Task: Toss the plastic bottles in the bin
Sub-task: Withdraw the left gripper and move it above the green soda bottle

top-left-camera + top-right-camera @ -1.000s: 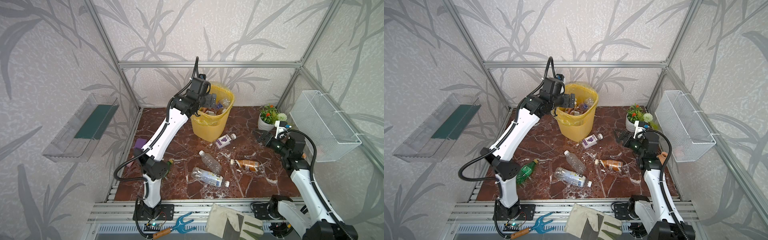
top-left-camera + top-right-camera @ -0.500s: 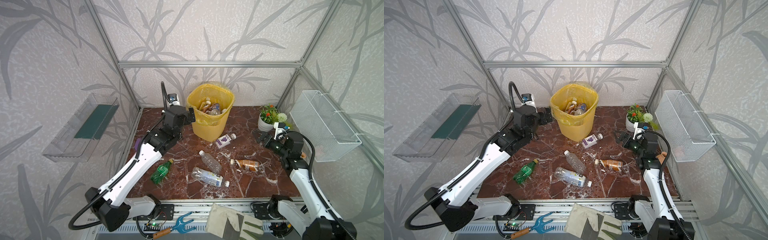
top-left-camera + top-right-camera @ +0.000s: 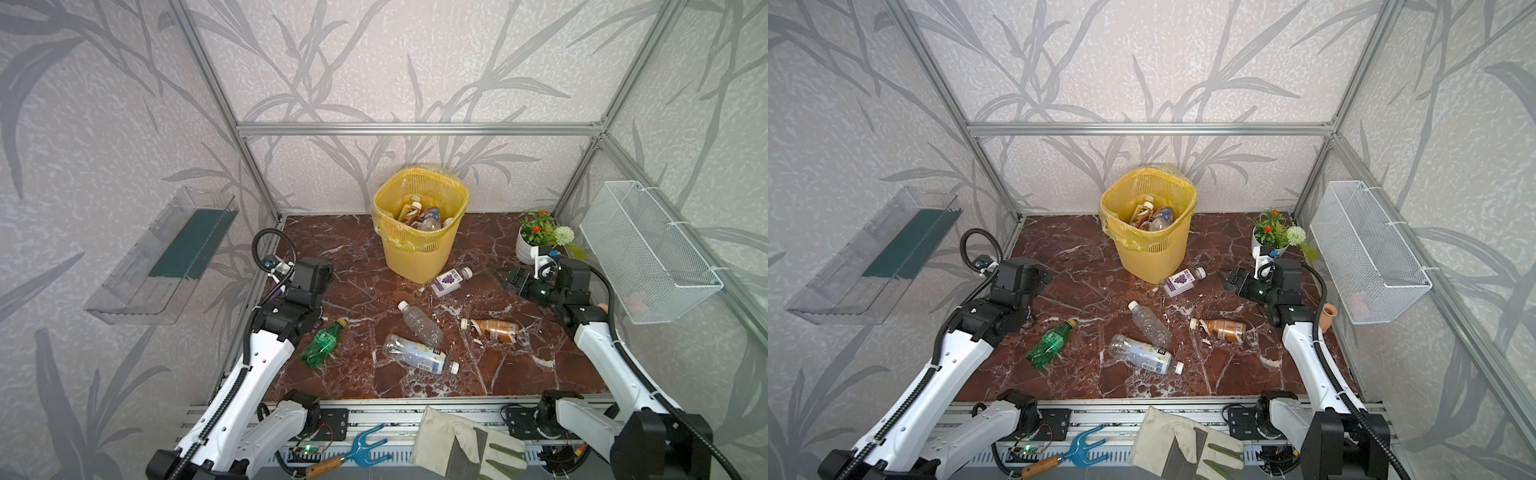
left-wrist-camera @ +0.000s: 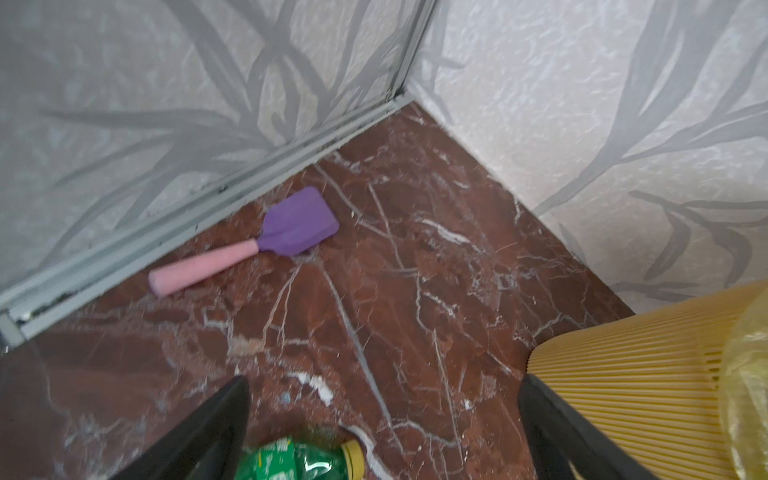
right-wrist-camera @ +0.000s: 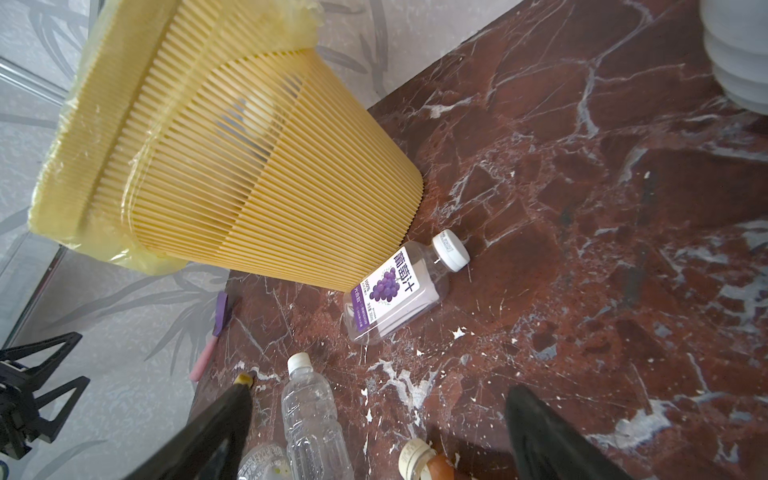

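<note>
The yellow bin (image 3: 419, 245) stands at the back with several bottles inside. Five plastic bottles lie on the marble floor: a purple-label one (image 3: 449, 282) against the bin's foot, a clear one (image 3: 420, 324), a blue-and-white-label one (image 3: 417, 359), a brown one (image 3: 492, 329) and a green one (image 3: 322, 349). My left gripper (image 4: 382, 419) hangs open over the floor near the left wall, and the green bottle's (image 4: 299, 459) yellow cap shows between its fingers. My right gripper (image 3: 513, 279) is open and empty at the right, facing the purple-label bottle (image 5: 395, 291).
A purple spatula with a pink handle (image 4: 266, 241) lies by the left wall. A flower pot (image 3: 536, 237) stands at the back right beside a white wire basket (image 3: 648, 257). A clear shelf (image 3: 166, 257) hangs on the left wall. A glove (image 3: 465, 449) and a blue rake (image 3: 357, 451) lie at the front.
My left arm has pulled back from above the bin and come down partway at the left, near the green bottle. The right arm has hardly moved.
</note>
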Controlling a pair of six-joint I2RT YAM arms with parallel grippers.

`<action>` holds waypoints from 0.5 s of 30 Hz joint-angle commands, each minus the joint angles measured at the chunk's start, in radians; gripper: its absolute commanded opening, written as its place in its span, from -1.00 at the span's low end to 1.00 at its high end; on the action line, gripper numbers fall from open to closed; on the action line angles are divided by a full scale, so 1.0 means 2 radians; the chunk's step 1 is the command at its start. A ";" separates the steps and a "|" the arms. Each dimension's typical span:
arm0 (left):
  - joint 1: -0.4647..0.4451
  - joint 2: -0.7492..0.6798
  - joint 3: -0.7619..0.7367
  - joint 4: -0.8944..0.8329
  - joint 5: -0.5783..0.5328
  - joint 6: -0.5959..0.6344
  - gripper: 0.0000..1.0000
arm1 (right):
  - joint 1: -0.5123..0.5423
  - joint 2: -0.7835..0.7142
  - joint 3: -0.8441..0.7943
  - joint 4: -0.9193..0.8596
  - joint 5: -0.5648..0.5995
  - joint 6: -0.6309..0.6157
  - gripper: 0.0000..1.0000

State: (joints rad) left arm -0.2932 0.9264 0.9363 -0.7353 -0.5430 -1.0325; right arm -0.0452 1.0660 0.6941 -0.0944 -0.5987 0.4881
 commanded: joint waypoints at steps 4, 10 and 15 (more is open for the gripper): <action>0.002 -0.029 -0.088 -0.034 0.080 -0.269 0.99 | 0.001 0.008 0.006 0.002 0.006 -0.003 0.90; -0.001 -0.054 -0.158 -0.023 0.115 -0.402 0.99 | 0.001 0.001 0.005 -0.016 0.010 -0.020 0.91; -0.004 -0.061 -0.172 -0.032 0.096 -0.438 0.98 | 0.001 0.007 0.006 -0.015 0.009 -0.018 0.92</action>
State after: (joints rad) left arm -0.2958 0.8188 0.6128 -0.7845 -0.3397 -1.7557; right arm -0.0448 1.0786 0.6945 -0.1112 -0.5842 0.4652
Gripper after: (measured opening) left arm 0.991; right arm 0.959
